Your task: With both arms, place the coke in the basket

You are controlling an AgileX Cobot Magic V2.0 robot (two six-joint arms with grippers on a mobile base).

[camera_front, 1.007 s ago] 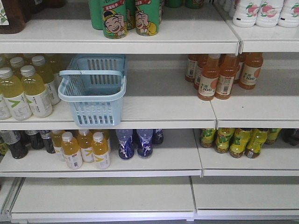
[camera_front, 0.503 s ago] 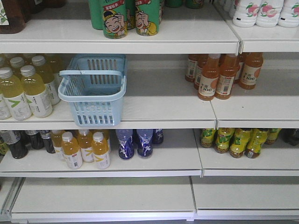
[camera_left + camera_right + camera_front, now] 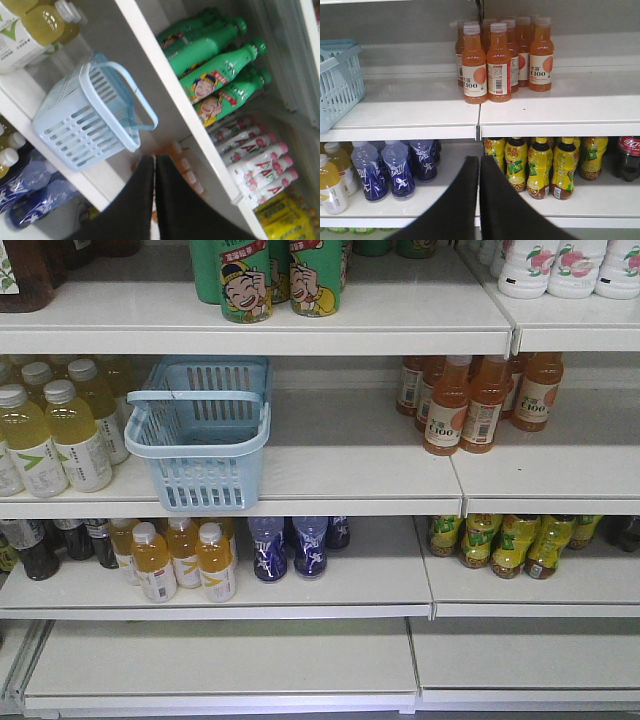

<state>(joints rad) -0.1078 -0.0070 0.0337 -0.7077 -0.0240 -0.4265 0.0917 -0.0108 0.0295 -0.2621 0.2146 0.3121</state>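
The light-blue basket (image 3: 200, 435) stands empty on the middle shelf, left of centre, with its hoop handle lying toward the front. It also shows in the left wrist view, the basket (image 3: 85, 125), and at the left edge of the right wrist view, the basket (image 3: 337, 82). A coke (image 3: 630, 157) with a red label stands at the far right of the lower shelf, cut off by the frame edge. My left gripper (image 3: 154, 158) is shut and holds nothing, in front of the shelf to the right of the basket. My right gripper (image 3: 479, 159) is shut and holds nothing, before the lower shelf. Neither arm shows in the front view.
Orange C100 bottles (image 3: 470, 400) stand on the middle shelf to the right, pale yellow bottles (image 3: 55, 430) to the left of the basket. The lower shelf holds dark black-and-white-labelled bottles (image 3: 35, 545), orange bottles (image 3: 185, 560), blue bottles (image 3: 290, 545) and yellow-labelled bottles (image 3: 510, 540). Green bottles (image 3: 270, 280) stand above.
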